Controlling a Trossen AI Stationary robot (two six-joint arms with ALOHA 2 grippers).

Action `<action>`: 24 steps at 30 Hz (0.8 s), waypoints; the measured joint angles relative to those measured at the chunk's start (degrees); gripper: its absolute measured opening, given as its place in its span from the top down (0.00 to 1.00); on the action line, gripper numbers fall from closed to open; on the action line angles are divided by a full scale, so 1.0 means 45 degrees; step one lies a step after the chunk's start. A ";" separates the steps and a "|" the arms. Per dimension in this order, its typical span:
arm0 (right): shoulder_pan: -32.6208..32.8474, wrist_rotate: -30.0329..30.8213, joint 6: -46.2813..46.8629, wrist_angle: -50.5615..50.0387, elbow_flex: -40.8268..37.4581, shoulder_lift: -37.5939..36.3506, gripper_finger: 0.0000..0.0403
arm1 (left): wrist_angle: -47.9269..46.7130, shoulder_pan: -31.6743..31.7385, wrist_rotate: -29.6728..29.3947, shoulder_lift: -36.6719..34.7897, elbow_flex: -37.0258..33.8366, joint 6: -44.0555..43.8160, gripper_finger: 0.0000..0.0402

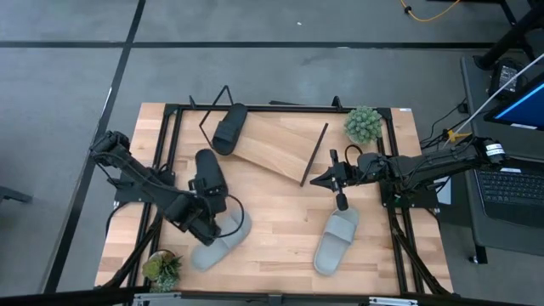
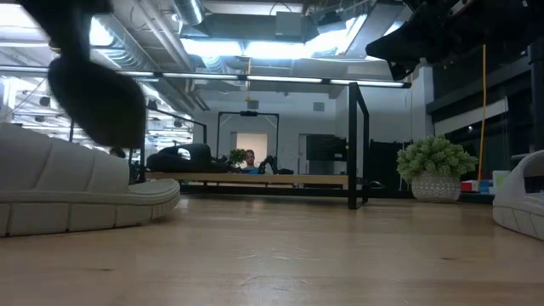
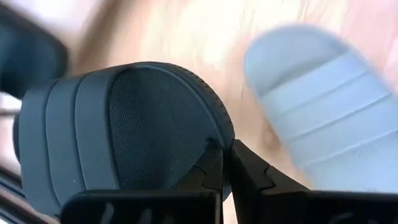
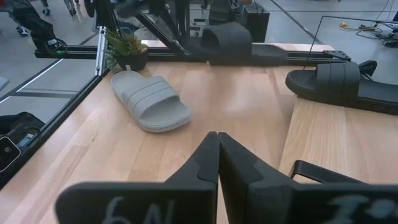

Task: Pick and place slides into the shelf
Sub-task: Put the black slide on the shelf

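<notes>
The left gripper (image 1: 210, 208) is clamped on the edge of a black open-toe slide sandal (image 1: 209, 174), held just above a light grey slide sandal (image 1: 223, 242) at the near left of the table. A second black slide (image 1: 229, 127) lies on the far left end of the flat light-wood shelf board (image 1: 280, 149). The right gripper (image 1: 337, 181), fingers pressed together and empty, hovers by the shelf's right edge, just beyond another light grey slide (image 1: 336, 240).
</notes>
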 joint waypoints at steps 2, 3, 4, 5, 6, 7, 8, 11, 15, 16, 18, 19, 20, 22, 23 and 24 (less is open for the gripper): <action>-0.0004 0.0000 0.0004 0.0000 0.0000 0.0004 0.98 | -0.0127 -0.0224 -0.0838 0.0000 0.0463 0.0499 0.99; -0.0001 0.0000 0.0003 0.0000 0.0000 0.0002 0.98 | -0.0187 -0.0325 -0.1260 0.0000 0.0663 0.0982 0.99; -0.0004 0.0000 0.0001 0.0000 0.0000 0.0005 0.98 | -0.0188 -0.0410 -0.1655 0.0000 0.0835 0.1558 0.99; 0.0001 0.0000 0.0000 0.0000 0.0000 0.0005 0.98 | -0.0166 -0.0464 -0.2067 -0.0005 0.0979 0.2126 0.99; -0.0004 0.0000 0.0000 0.0000 0.0000 0.0000 0.98 | -0.0162 -0.0462 -0.2420 -0.0006 0.1090 0.2666 0.99; -0.0004 0.0000 0.0000 0.0000 0.0000 0.0002 0.98 | -0.0148 -0.0418 -0.2692 -0.0010 0.1162 0.3173 0.99; -0.0003 0.0000 0.0000 0.0000 0.0000 0.0004 0.98 | -0.0143 -0.0325 -0.2896 -0.0010 0.1213 0.3636 0.99; -0.0002 0.0000 0.0001 0.0000 0.0000 0.0000 0.98 | -0.0023 0.0093 -0.3256 -0.0010 0.1219 0.4775 0.99; -0.0004 0.0000 0.0000 0.0000 0.0000 0.0000 0.98 | 0.0893 0.0853 -0.3313 -0.0010 0.1219 0.6854 0.99; -0.0004 0.0000 0.0001 0.0000 0.0000 0.0000 0.98 | 0.1363 0.1094 -0.3314 -0.0010 0.1219 0.7610 0.99; -0.0004 0.0000 0.0000 0.0000 0.0000 0.0000 0.98 | 0.2359 0.1616 -0.3250 -0.0010 0.1219 0.9151 0.99; -0.0004 0.0000 0.0000 0.0000 0.0000 0.0000 0.98 | 0.2850 0.1906 -0.3070 -0.0010 0.1219 0.9936 0.99; -0.0001 0.0000 0.0000 0.0000 0.0000 0.0000 0.98 | 0.3327 0.2202 -0.2818 -0.0010 0.1219 1.0642 0.99; -0.0003 0.0000 0.0000 0.0000 0.0000 0.0000 0.98 | 0.4248 0.2845 -0.2195 -0.0010 0.1166 1.1933 0.99; -0.0004 0.0000 0.0001 0.0000 0.0000 0.0000 0.98 | 0.4703 0.3195 -0.1890 -0.0010 0.1089 1.2568 0.99; -0.0001 0.0000 0.0002 0.0000 0.0000 0.0000 0.98 | 0.5069 0.3505 -0.1641 -0.0010 0.0987 1.3128 0.99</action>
